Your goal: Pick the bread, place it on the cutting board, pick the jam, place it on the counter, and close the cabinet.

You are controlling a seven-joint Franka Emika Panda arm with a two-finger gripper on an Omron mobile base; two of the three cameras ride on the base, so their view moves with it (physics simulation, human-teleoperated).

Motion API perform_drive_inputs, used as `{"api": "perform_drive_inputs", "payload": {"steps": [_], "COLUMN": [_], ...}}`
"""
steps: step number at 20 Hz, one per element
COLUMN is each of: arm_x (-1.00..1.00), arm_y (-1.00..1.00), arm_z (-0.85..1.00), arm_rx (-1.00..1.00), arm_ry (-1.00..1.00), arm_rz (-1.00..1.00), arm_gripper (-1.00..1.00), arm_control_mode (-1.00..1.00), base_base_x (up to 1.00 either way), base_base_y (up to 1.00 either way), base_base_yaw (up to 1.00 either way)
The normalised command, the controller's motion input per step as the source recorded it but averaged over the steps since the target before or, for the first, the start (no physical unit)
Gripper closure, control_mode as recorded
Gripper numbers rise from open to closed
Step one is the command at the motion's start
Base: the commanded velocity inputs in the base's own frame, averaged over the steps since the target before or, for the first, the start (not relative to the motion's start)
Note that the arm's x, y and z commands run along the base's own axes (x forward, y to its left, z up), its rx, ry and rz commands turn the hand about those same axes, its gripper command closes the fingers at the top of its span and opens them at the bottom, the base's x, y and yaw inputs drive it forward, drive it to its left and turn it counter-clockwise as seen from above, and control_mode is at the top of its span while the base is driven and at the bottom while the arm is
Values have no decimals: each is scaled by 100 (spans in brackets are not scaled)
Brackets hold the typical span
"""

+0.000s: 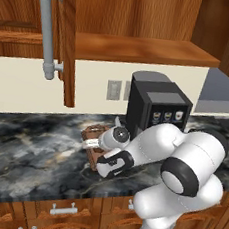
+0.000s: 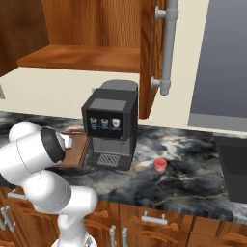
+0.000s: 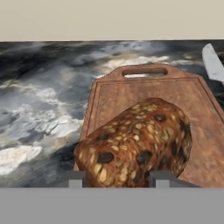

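A simulated kitchen. A long counter (image 1: 26, 152) of dark grey-black marble with pale veins runs across the middle of both base views, with wooden drawers (image 1: 65, 214) and short silver handles below it along the bottom edge. A cream wall (image 1: 19, 85) rises behind it.

At the upper left of the left base view, the reddish-brown cabinet (image 1: 69, 41) stands with one door swung open, edge-on, carrying a long vertical grey tube handle (image 1: 46, 28). A brown wooden shelf (image 1: 144, 49) crosses the top centre. In the right base view, its other open door and handle sit at upper centre.

A black coffee machine (image 2: 111, 125) stands on the counter at centre. To its lower right in the right base view, the small red jam (image 2: 160, 165) jar sits on the marble, well apart from the arm. A grey panel fills the right edge.

The white arm bends low over the counter at centre of the left base view. In the hand view, the gripper (image 3: 116, 179) is closed around the bread (image 3: 135, 146), a dark brown seeded loaf at lower centre, with a finger tip on either side. The bread is over the cutting board (image 3: 148, 94), whose handle points to the top of the frame; whether it touches the board cannot be told.
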Motion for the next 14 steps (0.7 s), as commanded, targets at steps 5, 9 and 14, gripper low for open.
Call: {"api": "perform_drive_inputs", "payload": {"steps": [5, 9, 14], "arm_x": [0, 0, 0], "arm_y": [0, 0, 0], "arm_z": [0, 0, 0], "arm_rx": [0, 0, 0], "arm_ry": [0, 0, 0], "arm_rz": [0, 0, 0], "arm_gripper": [100, -100, -100], "arm_control_mode": [-100, -100, -100], "base_base_x": [0, 0, 0], "base_base_y": [0, 0, 0], "base_base_yaw": [0, 0, 0]}}
